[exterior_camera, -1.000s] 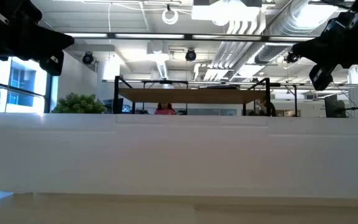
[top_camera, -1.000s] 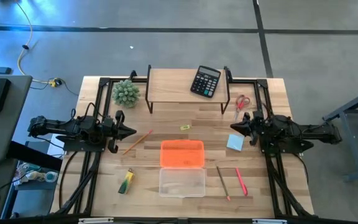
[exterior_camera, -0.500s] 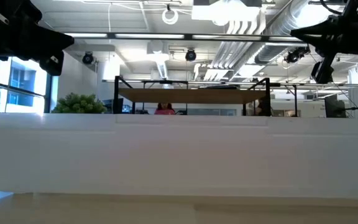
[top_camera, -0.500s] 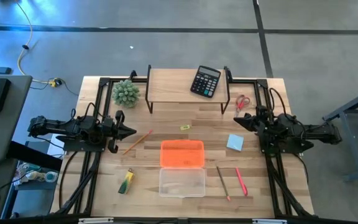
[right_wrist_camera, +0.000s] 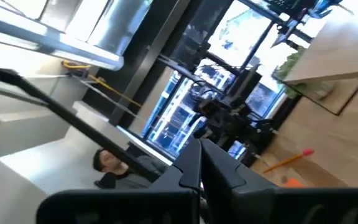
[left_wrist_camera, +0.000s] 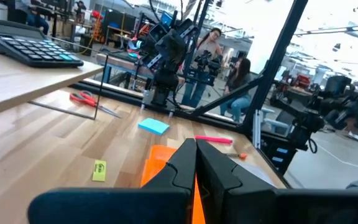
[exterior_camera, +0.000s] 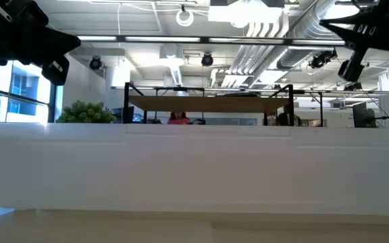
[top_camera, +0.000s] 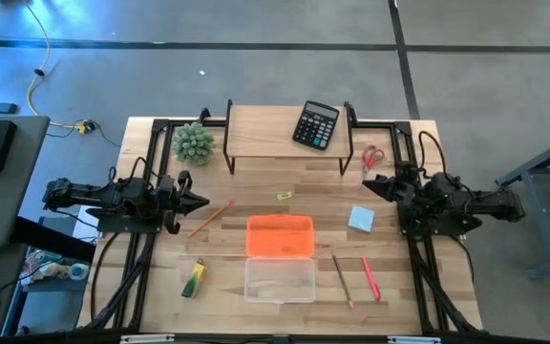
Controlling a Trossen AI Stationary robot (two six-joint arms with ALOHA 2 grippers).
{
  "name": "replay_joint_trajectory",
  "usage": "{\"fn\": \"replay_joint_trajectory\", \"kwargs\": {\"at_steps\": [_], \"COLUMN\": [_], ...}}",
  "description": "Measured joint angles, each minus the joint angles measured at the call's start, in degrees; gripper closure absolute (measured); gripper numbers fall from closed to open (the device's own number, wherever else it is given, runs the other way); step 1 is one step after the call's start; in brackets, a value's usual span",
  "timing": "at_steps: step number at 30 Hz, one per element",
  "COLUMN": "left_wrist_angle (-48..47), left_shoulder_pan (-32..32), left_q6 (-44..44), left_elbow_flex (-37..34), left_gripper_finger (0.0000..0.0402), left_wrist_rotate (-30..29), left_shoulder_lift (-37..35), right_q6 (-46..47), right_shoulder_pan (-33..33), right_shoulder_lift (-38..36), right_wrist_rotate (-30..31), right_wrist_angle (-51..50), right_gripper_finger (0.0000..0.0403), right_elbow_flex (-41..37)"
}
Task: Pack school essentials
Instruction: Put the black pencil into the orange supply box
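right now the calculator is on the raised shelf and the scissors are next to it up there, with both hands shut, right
Not quite. The calculator is on the raised shelf, but the red-handled scissors are not: the high view shows them on the table, beside the shelf's right end. The rest holds: the left hand and the right hand are both shut.
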Motion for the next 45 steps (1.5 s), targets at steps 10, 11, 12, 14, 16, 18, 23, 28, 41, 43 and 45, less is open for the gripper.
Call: {"fn": "replay_joint_trajectory", "kwargs": {"at_steps": [10, 11, 12, 14, 16, 18, 23, 28, 41, 43, 45], "left_wrist_angle": [1.62, 1.97, 2.21, 2.4, 2.4, 2.4, 2.4, 2.4, 2.4, 2.4, 2.4], "left_shoulder_pan": [0.0, -0.02, 0.0, 0.0, 0.0, -0.01, 0.0, -0.01, 0.0, -0.01, -0.01], "left_q6": [0.0, 0.0, 0.0, 0.0, 0.0, 0.0, 0.0, 0.0, -0.02, -0.02, -0.02], "left_elbow_flex": [0.0, -0.01, 0.0, 0.0, 0.0, 0.0, 0.0, 0.0, 0.0, 0.0, -0.01], "left_gripper_finger": [0.0401, 0.0401, 0.0401, 0.0401, 0.0401, 0.0401, 0.0401, 0.0401, 0.0401, 0.0401, 0.0401], "left_wrist_rotate": [-0.17, -0.17, -0.17, -0.17, -0.17, -0.17, -0.17, -0.17, -0.15, -0.15, -0.15], "left_shoulder_lift": [0.0, -0.02, 0.0, 0.0, 0.0, 0.0, 0.0, -0.01, -0.02, 0.0, 0.0], "right_q6": [-2.68, -1.79, -0.72, 1.39, 3.24, 4.33, 8.69, 15.87, 29.39, 31.72, 33.99], "right_shoulder_pan": [0.39, 0.77, 1.23, 2.49, 3.99, 5.92, 11.37, 17.42, 30.78, 32.27, 33.46], "right_shoulder_lift": [7.31, 8.77, 10.41, 14.23, 18.29, 22.98, 34.12, 44.59, 64.36, 66.71, 69.02], "right_wrist_rotate": [-7.68, -7.9, -8.18, -9.08, -9.2, -9.18, -8.8, -7.62, -4.36, -5.04, -6.3], "right_wrist_angle": [-19.5, -22.27, -25.05, -29.94, -34.55, -38.79, -48.08, -55.07, -59.88, -59.41, -59.4], "right_gripper_finger": [0.0402, 0.0402, 0.0402, 0.0402, 0.0402, 0.0402, 0.0402, 0.0402, 0.04, 0.0391, 0.0375], "right_elbow_flex": [17.91, 19.84, 21.83, 25.97, 29.99, 34.23, 42.1, 46.94, 52.81, 53.19, 53.44]}}
